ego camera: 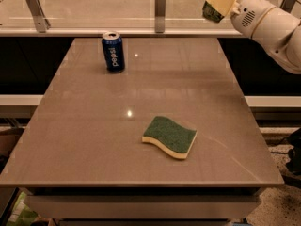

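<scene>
Blue can [113, 51] stands upright at the far left of the glossy grey-brown table [94, 140], with white "pepsi" lettering on its side. A green-topped sponge [170, 136] lies near the table's front right. The gripper [218, 4] hangs above the table's far right corner; whether it grips anything cannot be told.

"Pepsi" on the blue can [113, 51]

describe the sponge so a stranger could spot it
On the table, look at the near right part, far from the pincer above the far right corner. The sponge lies flat there, wavy-edged with a green top, unlike the upright blue can.
</scene>
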Available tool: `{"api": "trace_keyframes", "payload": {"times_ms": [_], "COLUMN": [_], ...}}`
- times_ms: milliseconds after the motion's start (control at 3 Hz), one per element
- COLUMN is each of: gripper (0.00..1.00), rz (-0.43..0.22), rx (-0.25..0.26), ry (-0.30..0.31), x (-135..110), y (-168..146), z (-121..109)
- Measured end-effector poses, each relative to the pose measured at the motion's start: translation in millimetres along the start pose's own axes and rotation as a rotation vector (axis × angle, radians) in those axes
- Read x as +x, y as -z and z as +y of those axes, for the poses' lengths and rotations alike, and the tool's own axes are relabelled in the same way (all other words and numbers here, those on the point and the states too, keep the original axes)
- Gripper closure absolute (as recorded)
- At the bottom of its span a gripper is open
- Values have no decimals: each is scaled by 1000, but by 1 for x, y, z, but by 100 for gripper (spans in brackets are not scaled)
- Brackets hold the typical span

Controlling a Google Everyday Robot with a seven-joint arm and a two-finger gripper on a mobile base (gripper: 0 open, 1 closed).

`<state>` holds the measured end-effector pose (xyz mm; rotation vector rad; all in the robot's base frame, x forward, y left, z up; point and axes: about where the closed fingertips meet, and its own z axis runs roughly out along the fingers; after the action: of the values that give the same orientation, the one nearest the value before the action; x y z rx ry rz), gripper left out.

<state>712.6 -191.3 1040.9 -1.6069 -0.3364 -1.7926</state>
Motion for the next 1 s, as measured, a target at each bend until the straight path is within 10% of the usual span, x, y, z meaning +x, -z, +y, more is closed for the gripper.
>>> {"api": "trace_keyframes", "payload": {"times_ms": [1000], "gripper": [100], "rz": [-114], "rx": [7], "ry": [140], "x": [-42], "y": [16], "z": [-14]}}
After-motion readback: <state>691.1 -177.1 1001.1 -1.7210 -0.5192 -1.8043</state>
